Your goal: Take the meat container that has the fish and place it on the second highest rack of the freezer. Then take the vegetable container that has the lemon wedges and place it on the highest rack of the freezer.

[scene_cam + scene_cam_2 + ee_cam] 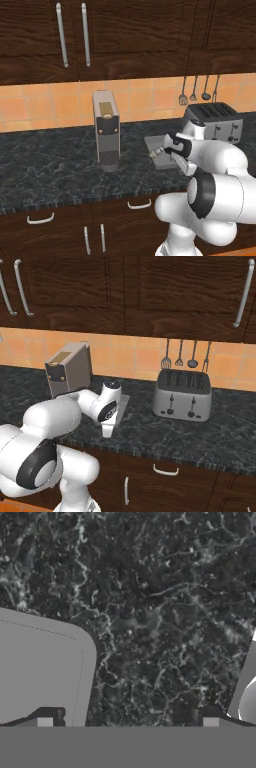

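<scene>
My gripper [127, 724] open wide, hovering low over the dark marble counter [160, 602], a shallow grey tray [40, 667] (contents unseen) just beside one fingertip, toaster [182, 393] nearby.

A home kitchen, rendered. Dark marbled stone counter [55, 160] as landmark. On it, a grey coffee machine [106, 131] and, further right, a steel 4-slot toaster [183, 393]. Behind it, an orange tiled wall [130, 356] with 4 hanging utensils [186, 355]. Above it, dark wood cupboards [125, 35] with bar handles; below it, drawers [45, 220] of same wood.
</scene>
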Available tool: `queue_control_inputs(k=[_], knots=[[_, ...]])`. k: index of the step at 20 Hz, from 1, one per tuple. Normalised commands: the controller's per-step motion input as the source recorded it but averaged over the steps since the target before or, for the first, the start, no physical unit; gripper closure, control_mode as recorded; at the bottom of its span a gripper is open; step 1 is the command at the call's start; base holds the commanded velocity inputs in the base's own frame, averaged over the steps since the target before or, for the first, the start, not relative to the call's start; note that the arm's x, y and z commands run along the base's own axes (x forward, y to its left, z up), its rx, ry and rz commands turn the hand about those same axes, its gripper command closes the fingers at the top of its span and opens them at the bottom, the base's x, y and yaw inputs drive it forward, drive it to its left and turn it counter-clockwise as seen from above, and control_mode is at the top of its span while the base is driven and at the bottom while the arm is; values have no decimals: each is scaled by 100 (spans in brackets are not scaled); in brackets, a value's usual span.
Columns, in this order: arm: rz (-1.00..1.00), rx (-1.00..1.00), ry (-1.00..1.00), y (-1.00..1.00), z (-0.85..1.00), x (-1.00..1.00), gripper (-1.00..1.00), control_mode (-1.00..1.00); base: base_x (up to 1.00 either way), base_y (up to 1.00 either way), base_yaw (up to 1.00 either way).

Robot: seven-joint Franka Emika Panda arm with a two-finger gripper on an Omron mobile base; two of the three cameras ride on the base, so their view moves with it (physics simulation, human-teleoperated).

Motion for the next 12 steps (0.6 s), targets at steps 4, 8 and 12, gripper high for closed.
queue_control_inputs(k=[4, 8, 12], knots=[[0, 0, 0, 0, 0, 38, -100, -100, 0, 0, 0], [0, 0, 0, 0, -9, 35, -100, -100, 0, 0, 0], [0, 0, 0, 0, -28, 14, -100, -100, 0, 0, 0]])
